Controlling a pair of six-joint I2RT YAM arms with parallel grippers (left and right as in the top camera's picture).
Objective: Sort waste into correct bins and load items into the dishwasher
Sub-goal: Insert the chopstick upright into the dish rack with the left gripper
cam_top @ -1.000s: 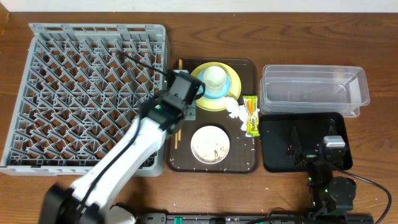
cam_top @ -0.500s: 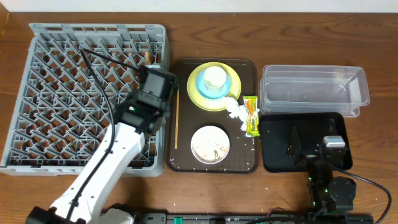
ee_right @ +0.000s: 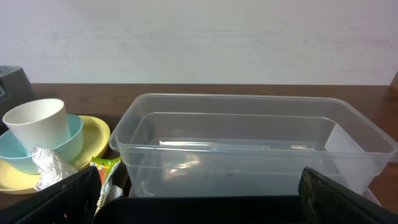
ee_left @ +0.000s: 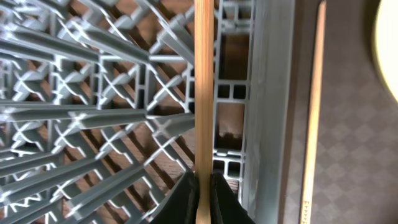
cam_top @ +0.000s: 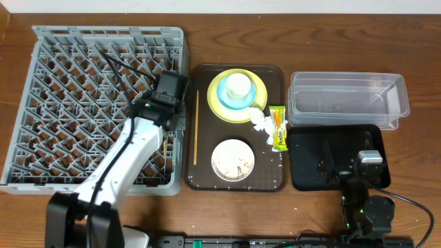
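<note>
wooden chopstick [ee_left: 203, 93] over grey rack [ee_left: 267, 93], second chopstick [ee_left: 313, 112] beside

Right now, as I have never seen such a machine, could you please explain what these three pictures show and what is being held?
It is a robot with two arms at a table. One picture looks down from above; the two others come from cameras on the wrists. The left hand is shut on one wooden chopstick over the grey dish rack. The second chopstick lies on the brown tray, with a yellow plate, cup, bowl and tissue. The right hand is open, holding nothing, facing the clear tub.
</note>
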